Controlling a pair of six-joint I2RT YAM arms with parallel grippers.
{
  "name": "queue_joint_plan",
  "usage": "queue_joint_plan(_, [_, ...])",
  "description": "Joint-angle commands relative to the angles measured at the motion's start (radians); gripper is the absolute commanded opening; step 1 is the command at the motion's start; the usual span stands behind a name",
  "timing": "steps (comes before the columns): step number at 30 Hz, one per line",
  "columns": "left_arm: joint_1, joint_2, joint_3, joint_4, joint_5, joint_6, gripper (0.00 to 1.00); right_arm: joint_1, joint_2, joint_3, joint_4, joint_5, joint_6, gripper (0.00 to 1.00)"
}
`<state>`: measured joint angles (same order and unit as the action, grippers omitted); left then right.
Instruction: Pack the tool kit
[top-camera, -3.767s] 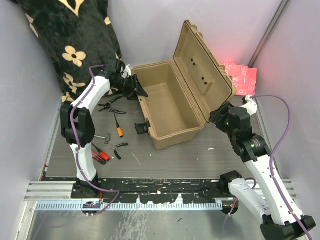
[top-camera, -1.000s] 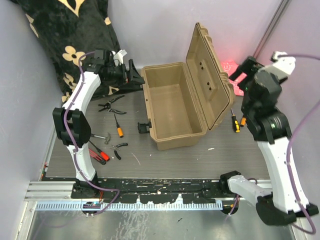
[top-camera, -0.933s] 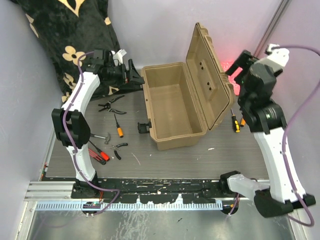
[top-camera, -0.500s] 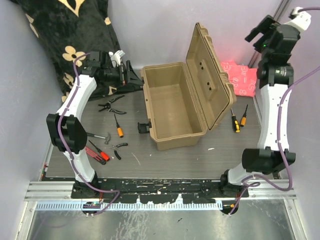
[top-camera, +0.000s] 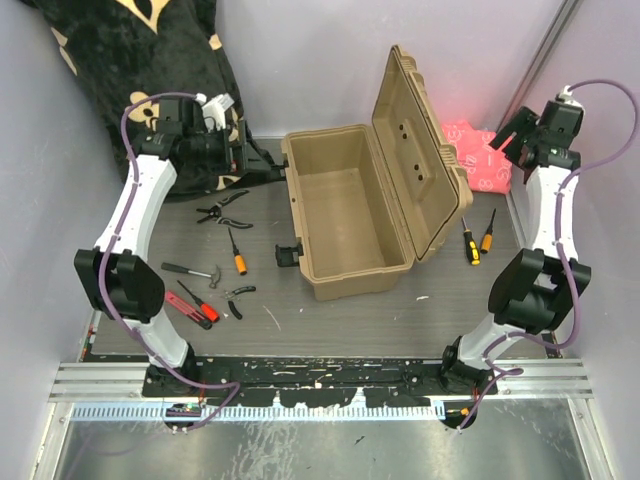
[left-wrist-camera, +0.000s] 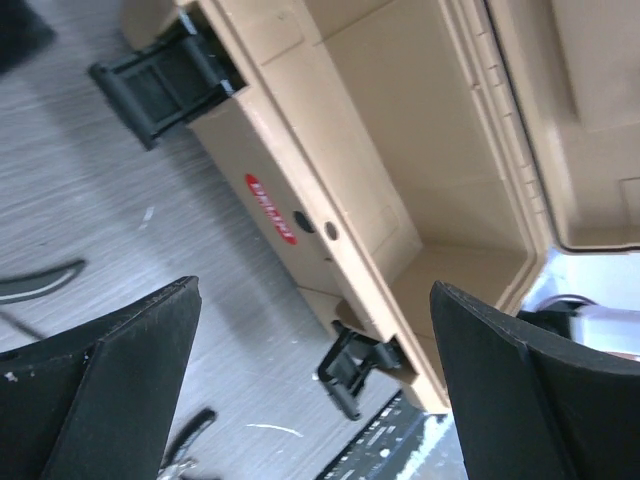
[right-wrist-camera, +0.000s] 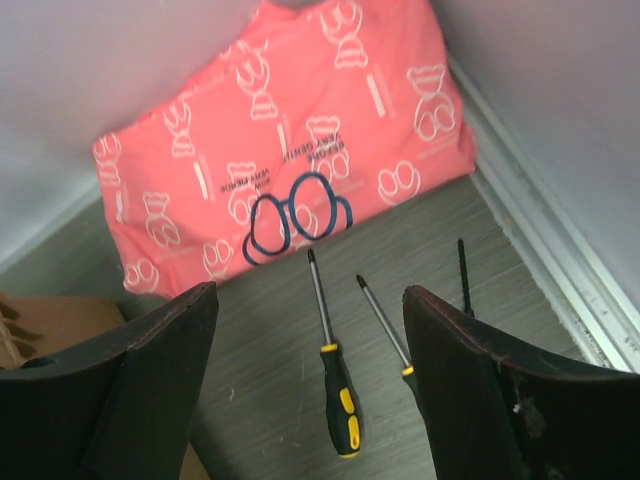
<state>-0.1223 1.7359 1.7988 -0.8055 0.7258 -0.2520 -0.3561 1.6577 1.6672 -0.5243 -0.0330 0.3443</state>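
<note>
Toolbox sits open and empty mid-surface, nothing packed yet. Left pincer and right pincer both apart, empty; right one's above the screwdrivers by the lid, probably needs to drop and grab one

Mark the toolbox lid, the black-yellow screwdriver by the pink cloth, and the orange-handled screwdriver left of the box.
toolbox lid (top-camera: 412, 150): top external view, inner face.
black-yellow screwdriver (right-wrist-camera: 341, 405): right wrist view, handle.
orange-handled screwdriver (top-camera: 239, 265): top external view, handle.
</note>
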Motion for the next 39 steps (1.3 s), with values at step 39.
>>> queue_joint_plan(39, [0.036, -0.082, -0.034, -0.134, -0.135, 0.223, 0.98, 0.158, 0.303, -0.378, 0.067, -0.028, -0.157, 0.67])
